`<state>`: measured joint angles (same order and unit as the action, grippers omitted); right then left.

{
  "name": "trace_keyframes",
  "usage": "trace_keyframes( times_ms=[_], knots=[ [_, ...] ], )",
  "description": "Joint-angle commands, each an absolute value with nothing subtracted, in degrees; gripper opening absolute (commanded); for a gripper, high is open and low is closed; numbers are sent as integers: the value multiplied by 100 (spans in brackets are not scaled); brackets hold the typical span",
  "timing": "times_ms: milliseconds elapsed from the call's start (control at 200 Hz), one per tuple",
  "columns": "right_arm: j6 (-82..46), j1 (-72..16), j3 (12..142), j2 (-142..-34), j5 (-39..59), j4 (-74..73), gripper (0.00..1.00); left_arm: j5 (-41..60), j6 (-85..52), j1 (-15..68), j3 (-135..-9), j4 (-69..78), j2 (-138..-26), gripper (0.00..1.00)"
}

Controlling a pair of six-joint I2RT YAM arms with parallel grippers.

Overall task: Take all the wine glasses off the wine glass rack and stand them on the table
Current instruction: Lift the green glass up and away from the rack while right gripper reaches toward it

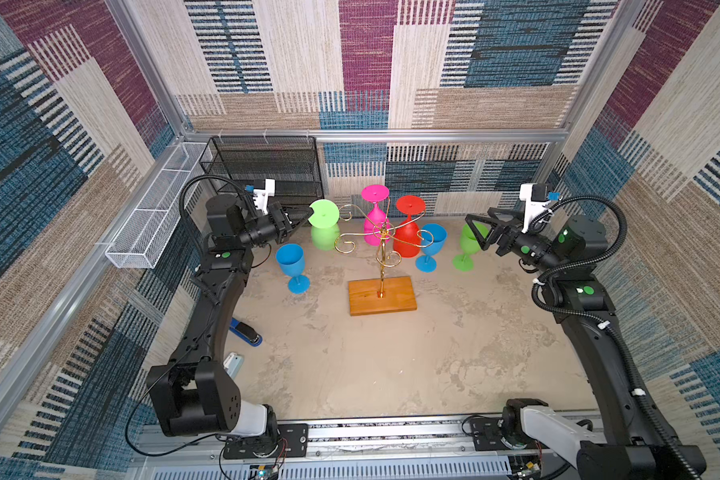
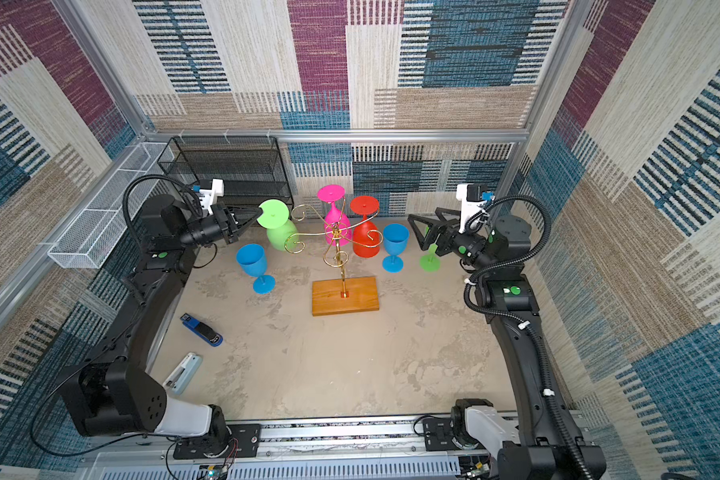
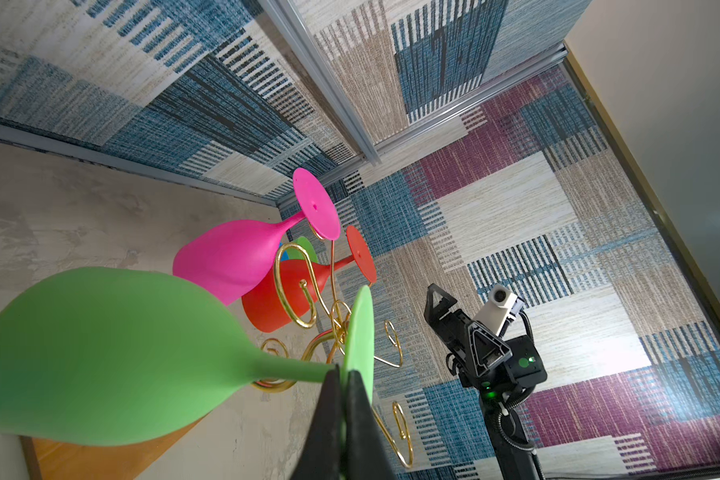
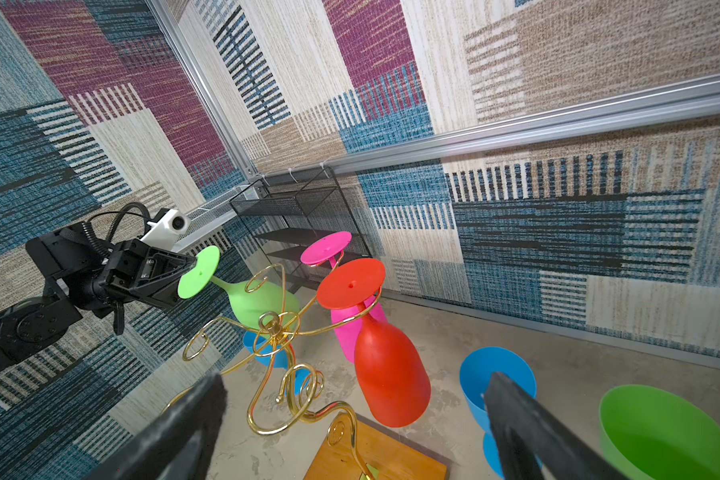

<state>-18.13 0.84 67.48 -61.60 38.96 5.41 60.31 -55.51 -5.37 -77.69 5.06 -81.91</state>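
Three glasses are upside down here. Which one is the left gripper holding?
The upside-down green glass: the left gripper is shut on its foot's edge. The pink glass and red glass hang untouched on the wine glass rack.

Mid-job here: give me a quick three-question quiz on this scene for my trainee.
1. True or false: the right gripper is open and holds nothing.
2. The left gripper pinches which part of the inverted green wine glass? A) bowl B) foot disc C) rim
3. How many blue glasses stand upright on the table?
Key: 1 true; 2 B; 3 two.
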Motion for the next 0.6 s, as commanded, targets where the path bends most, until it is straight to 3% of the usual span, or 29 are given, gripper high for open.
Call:
trace_keyframes(
  times_ms=[0, 170, 326, 596],
  knots=[
    [-1773, 89, 6791, -6182, 3863, 422, 99, 6085, -5591, -745, -7803, 669, -8062, 0],
    [-1628, 0, 6931, -6250, 3919, 237, 99, 6073, -6096, -844, -8208, 1184, -8087, 0],
    [-1151, -604, 7226, -6326, 3345, 273, 99, 5950, -6538, -851, -8700, 1542, -8008, 0],
    [-569, -1458, 7425, -6438, 3127, -183, 99, 5744, -5402, -866, -10029, -100, -7704, 0]
  ],
)
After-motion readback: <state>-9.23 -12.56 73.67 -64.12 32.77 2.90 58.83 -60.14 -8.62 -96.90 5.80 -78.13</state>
